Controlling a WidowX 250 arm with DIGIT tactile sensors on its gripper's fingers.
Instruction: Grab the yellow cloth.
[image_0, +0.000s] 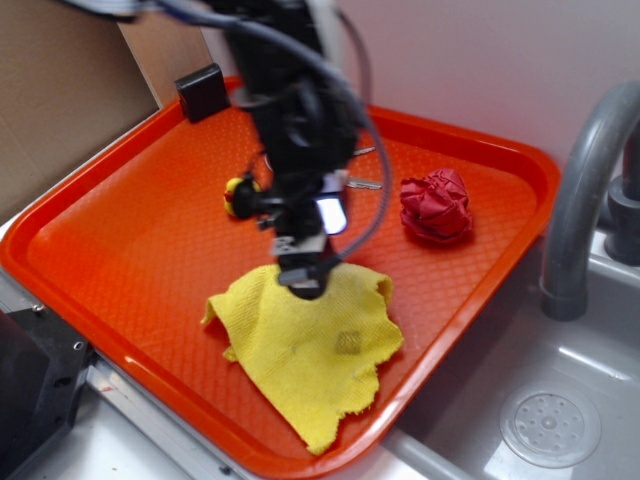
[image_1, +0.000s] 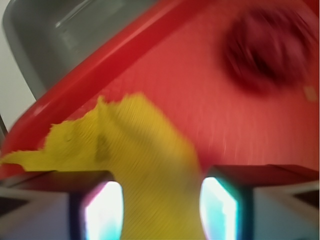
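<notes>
On the tray (image_0: 90, 235), fuzzy yellow cloth (image_0: 310, 370) lies rumpled

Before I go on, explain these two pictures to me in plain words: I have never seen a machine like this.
The dark thing hanging down is a robot arm, and its tip is a gripper with two fingers for pinching. The exterior picture comes from a camera beside the arm. The blurred wrist picture comes from a camera on the arm itself, looking down between the two fingers. Everything lies on an orange tray next to a grey sink. On the tray are a yellow cloth, a dark red cloth ball and a small yellow toy half hidden behind the arm. The gripper stands on the cloth's far edge, with cloth running up between its fingers. The fingers are open and are not pinching it.
</notes>
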